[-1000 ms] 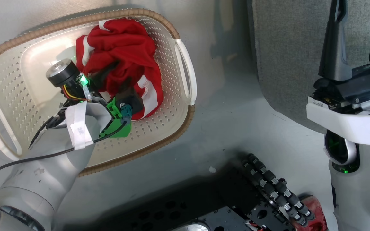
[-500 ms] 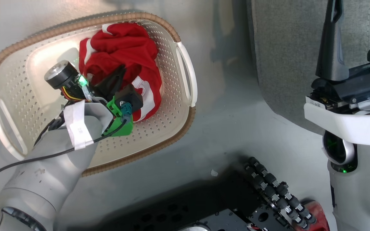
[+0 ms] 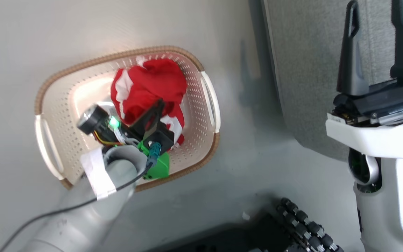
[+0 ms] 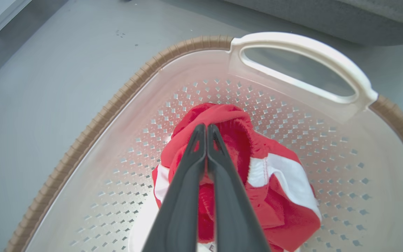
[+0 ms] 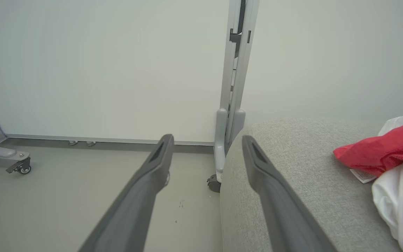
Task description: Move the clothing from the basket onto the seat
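Closest in, the robot's pale left forearm [image 3: 117,168] reaches down into the basket [image 3: 61,105]. At its tip is the left end effector [image 3: 159,103], and it is clenched. In the left wrist view the two dark fingers [image 4: 187,182] press together right up to their tips [image 4: 206,129]. Red fabric shows in the thin slit between them and bunches up on both sides. So it is grasping the clothing [image 3: 149,87], a crumpled red bundle with a white panel [image 4: 292,175] showing on one flank.

The bundle sits inside the basket, towards the end nearer the seat. It rises in a peak where the fingers pinch it. Bare perforated wall [image 4: 124,196] rings it, and the white side handle [image 4: 292,45] and brown woven rim [image 4: 93,122] lie beyond.

The basket stands on the grey floor [image 3: 30,52], just beside the seat [image 3: 310,70] without touching it.

Over on the right, the right end effector [image 3: 375,7] hangs released above the grey cushion's edge. Its fingers [image 5: 145,189] are spread wide apart with nothing between them.

Further along the seat [image 5: 292,157], another red and white garment [image 5: 390,154] already lies on the fabric.

Behind that, a pale wall [image 5: 100,70] and a grey upright post [image 5: 234,70] on a small castor [image 5: 213,183].
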### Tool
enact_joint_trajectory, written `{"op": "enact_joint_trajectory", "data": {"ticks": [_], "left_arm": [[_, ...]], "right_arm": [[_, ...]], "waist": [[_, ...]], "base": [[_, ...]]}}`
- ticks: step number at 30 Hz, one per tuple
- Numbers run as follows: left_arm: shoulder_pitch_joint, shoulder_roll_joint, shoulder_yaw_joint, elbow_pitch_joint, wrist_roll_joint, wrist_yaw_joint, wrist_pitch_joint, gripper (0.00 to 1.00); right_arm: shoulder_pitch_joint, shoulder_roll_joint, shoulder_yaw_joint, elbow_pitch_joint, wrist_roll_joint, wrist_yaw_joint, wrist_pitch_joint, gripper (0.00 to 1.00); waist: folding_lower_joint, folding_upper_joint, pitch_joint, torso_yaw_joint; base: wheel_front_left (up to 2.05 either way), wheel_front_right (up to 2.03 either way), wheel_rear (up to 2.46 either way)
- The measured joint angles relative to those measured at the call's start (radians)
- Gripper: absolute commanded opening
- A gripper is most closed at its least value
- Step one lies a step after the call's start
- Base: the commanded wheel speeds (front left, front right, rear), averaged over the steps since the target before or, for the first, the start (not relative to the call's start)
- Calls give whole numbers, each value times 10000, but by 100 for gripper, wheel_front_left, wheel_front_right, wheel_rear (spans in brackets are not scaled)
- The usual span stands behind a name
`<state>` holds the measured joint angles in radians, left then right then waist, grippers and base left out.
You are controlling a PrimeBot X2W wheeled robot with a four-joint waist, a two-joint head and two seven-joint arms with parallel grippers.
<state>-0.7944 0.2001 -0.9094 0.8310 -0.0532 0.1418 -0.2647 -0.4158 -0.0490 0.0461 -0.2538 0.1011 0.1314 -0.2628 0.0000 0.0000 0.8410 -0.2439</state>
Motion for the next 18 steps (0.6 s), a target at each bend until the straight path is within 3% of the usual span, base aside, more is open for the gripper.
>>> {"op": "enact_joint_trajectory", "data": {"ticks": [9, 18], "left_arm": [[2249, -447, 1383, -1423, -1244, -161, 2, 0], [4116, -826, 2847, -2784, -1331, -318, 4, 0]], "right_arm": [[1087, 2, 115, 744, -217, 0, 0, 100], [2331, -196, 533, 1522, -359, 0, 0, 100]], "waist": [[0, 0, -1934, 449], [-1, 0, -4175, 869]], "base": [[0, 0, 0], [0, 0, 0]]}}
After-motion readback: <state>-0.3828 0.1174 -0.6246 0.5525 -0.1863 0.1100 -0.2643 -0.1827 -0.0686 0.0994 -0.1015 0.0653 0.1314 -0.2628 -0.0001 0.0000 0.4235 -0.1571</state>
